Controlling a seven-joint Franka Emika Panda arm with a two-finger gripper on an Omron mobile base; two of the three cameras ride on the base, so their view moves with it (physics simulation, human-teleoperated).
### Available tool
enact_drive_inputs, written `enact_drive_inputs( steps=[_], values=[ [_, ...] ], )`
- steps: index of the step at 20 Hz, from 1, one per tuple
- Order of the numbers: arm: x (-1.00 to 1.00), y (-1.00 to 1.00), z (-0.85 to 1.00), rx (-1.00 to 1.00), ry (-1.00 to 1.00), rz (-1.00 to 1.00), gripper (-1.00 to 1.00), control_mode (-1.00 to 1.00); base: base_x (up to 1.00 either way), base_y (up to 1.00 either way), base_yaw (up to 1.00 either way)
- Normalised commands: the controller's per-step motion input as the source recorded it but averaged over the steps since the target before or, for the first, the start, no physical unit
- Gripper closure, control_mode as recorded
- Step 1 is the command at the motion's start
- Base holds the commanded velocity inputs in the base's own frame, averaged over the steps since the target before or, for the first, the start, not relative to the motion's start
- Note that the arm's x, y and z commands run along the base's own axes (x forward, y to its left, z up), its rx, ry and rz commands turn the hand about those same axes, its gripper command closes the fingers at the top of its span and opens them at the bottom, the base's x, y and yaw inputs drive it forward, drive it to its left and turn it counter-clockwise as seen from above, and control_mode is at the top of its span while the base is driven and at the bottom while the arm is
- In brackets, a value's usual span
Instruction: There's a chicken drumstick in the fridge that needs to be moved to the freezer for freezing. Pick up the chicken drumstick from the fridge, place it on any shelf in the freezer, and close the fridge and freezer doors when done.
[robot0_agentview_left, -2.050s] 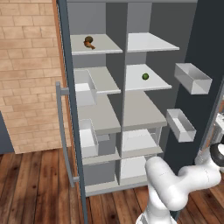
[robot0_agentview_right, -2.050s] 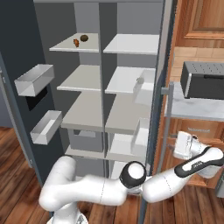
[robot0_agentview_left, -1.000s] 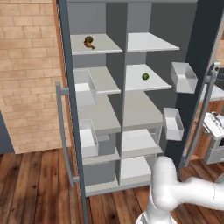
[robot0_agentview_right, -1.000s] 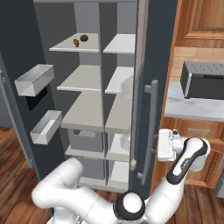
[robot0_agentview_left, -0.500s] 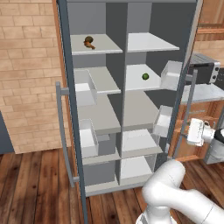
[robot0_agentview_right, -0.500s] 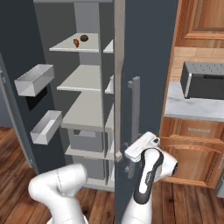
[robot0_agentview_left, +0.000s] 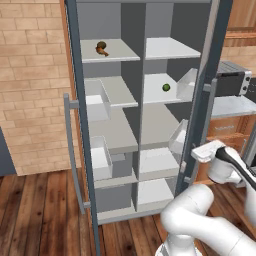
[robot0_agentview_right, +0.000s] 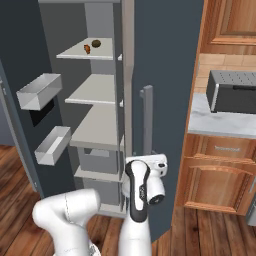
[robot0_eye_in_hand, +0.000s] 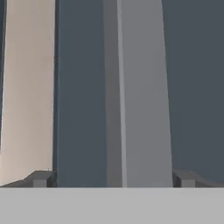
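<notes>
The chicken drumstick (robot0_agentview_left: 103, 51) (robot0_agentview_right: 87, 49) lies on the top shelf (robot0_agentview_left: 117, 52) of the freezer (robot0_agentview_left: 107, 130), beside a dark brown lump. The freezer door (robot0_agentview_left: 76, 125) (robot0_agentview_right: 17, 70) stands wide open. The fridge door (robot0_agentview_left: 209, 85) (robot0_agentview_right: 167, 75) is swung most of the way across the fridge (robot0_agentview_left: 162, 125). My gripper (robot0_agentview_left: 196, 156) (robot0_agentview_right: 150, 161) (robot0_eye_in_hand: 111, 179) is open at that door's outer face. In the hand view its fingertips (robot0_eye_in_hand: 39, 178) stand wide apart on either side of the grey bar handle (robot0_eye_in_hand: 140, 87) (robot0_agentview_right: 147, 120).
A small green ball (robot0_agentview_left: 166, 87) sits on a fridge shelf. White bins (robot0_agentview_right: 39, 91) hang inside the freezer door. A toaster oven (robot0_agentview_right: 232, 92) stands on the counter (robot0_agentview_right: 220, 124) to the right, above wooden cabinets. A brick wall (robot0_agentview_left: 30, 75) is to the left.
The fridge door has swung much further toward shut, and my hand has followed it leftward at the handle. The freezer door and drumstick have not moved.
</notes>
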Motion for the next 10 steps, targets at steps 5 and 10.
enact_drive_inputs(
  steps=[5,10],
  values=[
    [0.02,0.5,0.26,0.21,0.0,-0.24,-1.0,-1.0,0.0,0.0,0.0],
    [0.01,0.8,0.08,0.17,-0.01,-0.21,-1.0,-1.0,0.0,0.0,0.0]
  ],
)
